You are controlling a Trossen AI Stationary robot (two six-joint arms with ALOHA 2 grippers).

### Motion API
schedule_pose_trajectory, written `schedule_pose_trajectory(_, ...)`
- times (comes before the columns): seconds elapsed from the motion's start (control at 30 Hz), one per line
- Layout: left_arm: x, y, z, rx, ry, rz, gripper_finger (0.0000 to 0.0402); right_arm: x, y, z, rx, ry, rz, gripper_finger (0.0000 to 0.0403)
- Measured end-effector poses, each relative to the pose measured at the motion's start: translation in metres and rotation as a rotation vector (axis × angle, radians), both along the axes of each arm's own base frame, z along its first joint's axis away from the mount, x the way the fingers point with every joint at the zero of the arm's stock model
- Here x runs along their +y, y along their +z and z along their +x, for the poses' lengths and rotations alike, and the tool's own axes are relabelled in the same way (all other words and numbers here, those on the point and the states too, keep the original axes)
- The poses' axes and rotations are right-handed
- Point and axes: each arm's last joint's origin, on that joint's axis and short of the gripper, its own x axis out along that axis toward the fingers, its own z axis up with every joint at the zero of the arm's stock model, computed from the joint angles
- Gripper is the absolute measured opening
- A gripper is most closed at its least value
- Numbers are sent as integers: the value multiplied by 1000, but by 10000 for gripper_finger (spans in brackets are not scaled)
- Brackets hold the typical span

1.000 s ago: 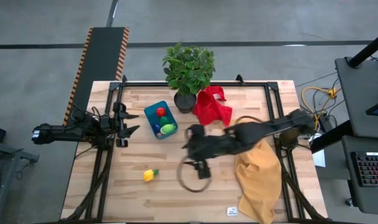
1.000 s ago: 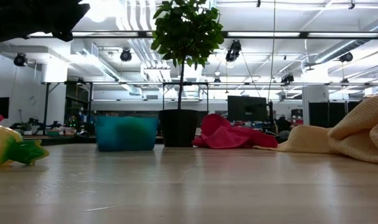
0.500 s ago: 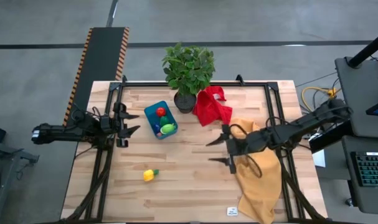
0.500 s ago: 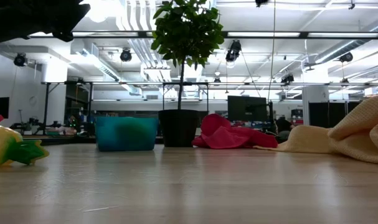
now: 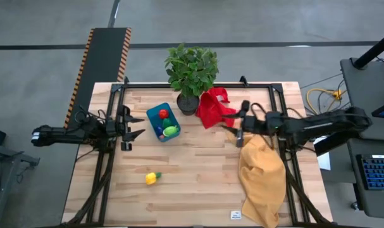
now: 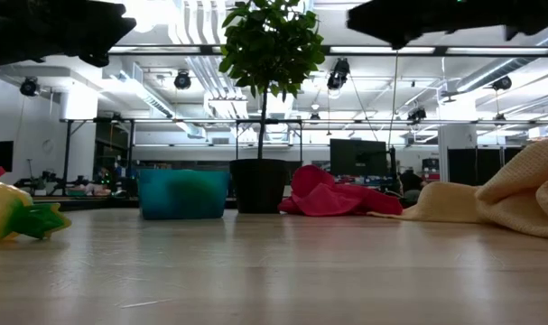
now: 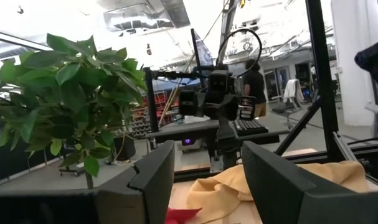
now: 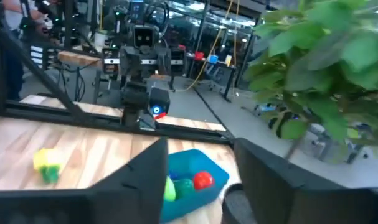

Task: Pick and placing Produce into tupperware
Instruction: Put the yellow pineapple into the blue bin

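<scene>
Tupperware (image 5: 164, 122) sits beside the plant pot (image 5: 188, 103), with red and green produce (image 5: 168, 126) inside. One yellow piece (image 5: 153, 178) lies apart. Right gripper (image 5: 237, 130) stretches flat over the red cloth (image 5: 215, 109), open, holding nothing. Left gripper (image 5: 131, 126) waits open near the table's (image 5: 198, 190) left edge.

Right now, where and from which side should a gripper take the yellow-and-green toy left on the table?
Grip the yellow-and-green toy across its yellow body, coming straight down from above. It lies on its side on bare wood, green end toward the table's middle, clear of the tupperware; probably easiest crosswise.
</scene>
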Motion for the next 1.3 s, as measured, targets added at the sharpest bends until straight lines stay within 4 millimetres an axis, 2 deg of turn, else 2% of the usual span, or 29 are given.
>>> schedule_pose_trajectory(0.2, 0, 0, 0, -1, 13, -3, 173, -2, -4, -43, 76, 10, 87, 38)
schedule_pose_trajectory(0.27, 0, 0, 0, 0, 17, 0, 173, 0, -5, -53, 66, 53, 120, 18)
schedule_pose_trajectory(0.4, 1, 0, 0, 1, 26, 3, 173, 1, -15, -66, 61, 115, 140, 10)
schedule_pose_trajectory(0.67, 1, 0, 0, -3, 26, -4, 173, 2, -60, -84, 19, 168, 201, 9)
schedule_pose_trajectory(0.77, 1, 0, 0, -3, 26, -4, 173, 2, -72, -90, -9, 197, 231, 9)
schedule_pose_trajectory(1.0, 1, 0, 0, -1, 27, -6, 173, 1, -72, -107, -22, 193, 162, 9)
schedule_pose_trajectory(1.17, 1, 0, 0, 0, 35, -8, 173, 1, -67, -123, -21, 206, 229, 9)
schedule_pose_trajectory(1.3, 2, 0, 0, -1, 51, -14, 173, 1, -70, -125, -37, 220, 196, 9)
